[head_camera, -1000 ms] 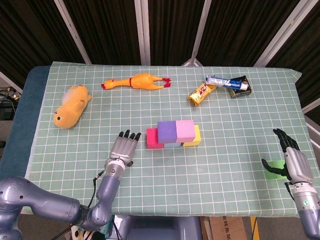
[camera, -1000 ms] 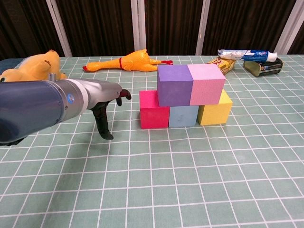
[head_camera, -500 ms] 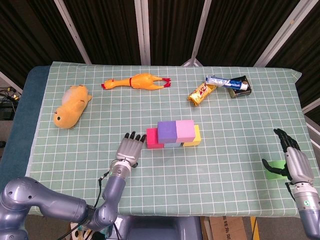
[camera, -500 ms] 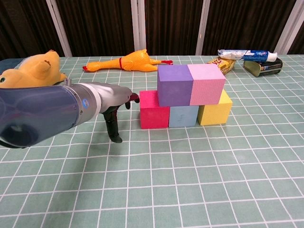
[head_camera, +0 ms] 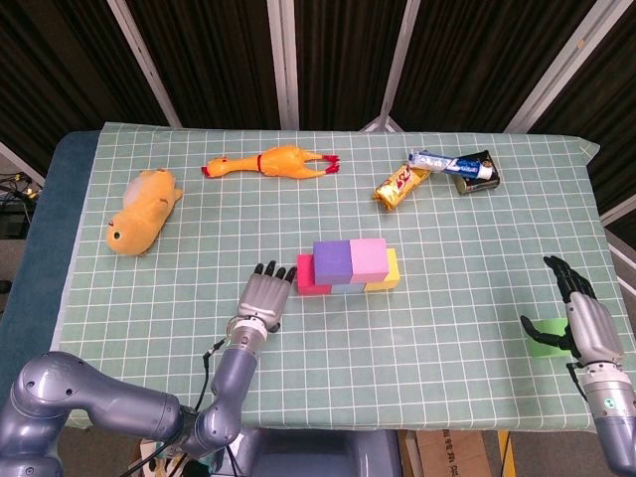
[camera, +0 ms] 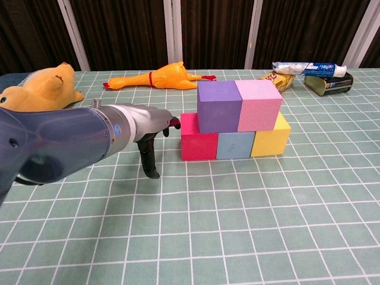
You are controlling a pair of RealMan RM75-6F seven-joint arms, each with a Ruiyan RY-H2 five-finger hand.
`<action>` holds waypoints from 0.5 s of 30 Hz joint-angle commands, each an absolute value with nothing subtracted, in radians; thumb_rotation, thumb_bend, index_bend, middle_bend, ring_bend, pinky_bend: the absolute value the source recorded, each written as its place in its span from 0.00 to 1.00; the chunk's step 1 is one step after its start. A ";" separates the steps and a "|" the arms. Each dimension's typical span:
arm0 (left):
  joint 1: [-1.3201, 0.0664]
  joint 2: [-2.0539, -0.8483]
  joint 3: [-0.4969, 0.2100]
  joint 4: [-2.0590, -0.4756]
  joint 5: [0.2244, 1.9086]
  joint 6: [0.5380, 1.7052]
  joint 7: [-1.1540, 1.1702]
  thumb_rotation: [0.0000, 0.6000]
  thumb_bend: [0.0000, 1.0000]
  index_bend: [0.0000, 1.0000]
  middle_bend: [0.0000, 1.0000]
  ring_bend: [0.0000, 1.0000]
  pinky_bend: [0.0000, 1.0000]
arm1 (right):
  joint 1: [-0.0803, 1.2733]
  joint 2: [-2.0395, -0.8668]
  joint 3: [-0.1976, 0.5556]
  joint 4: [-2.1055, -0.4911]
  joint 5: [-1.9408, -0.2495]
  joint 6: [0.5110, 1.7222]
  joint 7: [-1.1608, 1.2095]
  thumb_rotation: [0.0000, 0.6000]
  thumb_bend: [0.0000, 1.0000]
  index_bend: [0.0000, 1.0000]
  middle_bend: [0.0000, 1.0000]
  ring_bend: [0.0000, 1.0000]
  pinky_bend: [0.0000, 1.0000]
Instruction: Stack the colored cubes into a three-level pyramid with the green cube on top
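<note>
A pink cube and a purple cube sit side by side on a bottom row of red cube, light blue cube and yellow cube. My left hand lies flat, fingers stretched out, with its fingertips touching the red cube's left face. It holds nothing. The green cube lies on the table at the far right. My right hand stands beside it with fingers apart and the thumb over the cube. That hand is outside the chest view.
A yellow plush duck lies at the left, a rubber chicken at the back. A snack bar, a toothpaste tube and a tin lie at the back right. The table's right edge runs close to my right hand.
My left hand has slid right until it met the red cube, and the red cube has shifted slightly right against the blue one. The right hand has stayed still.
</note>
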State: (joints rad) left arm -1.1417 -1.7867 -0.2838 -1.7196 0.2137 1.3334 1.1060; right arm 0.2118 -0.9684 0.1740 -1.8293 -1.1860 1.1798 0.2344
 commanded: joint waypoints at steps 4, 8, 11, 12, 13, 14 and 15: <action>-1.138 -1.785 -0.283 -1.719 0.216 1.335 1.106 1.00 0.28 0.03 0.13 0.04 0.11 | 0.212 -0.968 0.173 -1.831 -1.187 1.179 0.232 1.00 0.34 0.00 0.00 0.00 0.00; -1.136 -1.787 -0.282 -1.714 0.217 1.332 1.106 1.00 0.28 0.03 0.13 0.04 0.11 | 0.212 -0.968 0.172 -1.831 -1.187 1.180 0.231 1.00 0.34 0.00 0.00 0.00 0.00; -1.135 -1.788 -0.283 -1.711 0.220 1.329 1.105 1.00 0.28 0.03 0.13 0.04 0.11 | 0.212 -0.969 0.172 -1.831 -1.187 1.179 0.229 1.00 0.35 0.00 0.00 0.00 0.00; -1.135 -1.789 -0.283 -1.709 0.221 1.327 1.104 1.00 0.28 0.03 0.13 0.04 0.11 | 0.212 -0.969 0.171 -1.830 -1.186 1.178 0.228 1.00 0.35 0.00 0.00 0.00 0.00; -1.134 -1.790 -0.284 -1.709 0.221 1.326 1.103 1.00 0.28 0.03 0.13 0.04 0.11 | 0.213 -0.969 0.171 -1.830 -1.185 1.178 0.228 1.00 0.35 0.00 0.00 0.00 0.00; -1.134 -1.790 -0.283 -1.708 0.220 1.325 1.103 1.00 0.28 0.03 0.13 0.04 0.11 | 0.213 -0.969 0.171 -1.829 -1.184 1.177 0.228 1.00 0.35 0.00 0.00 0.00 0.00; -1.133 -1.789 -0.283 -1.708 0.220 1.325 1.104 1.00 0.28 0.03 0.13 0.04 0.11 | 0.213 -0.969 0.172 -1.829 -1.183 1.177 0.227 1.00 0.35 0.00 0.00 0.00 0.00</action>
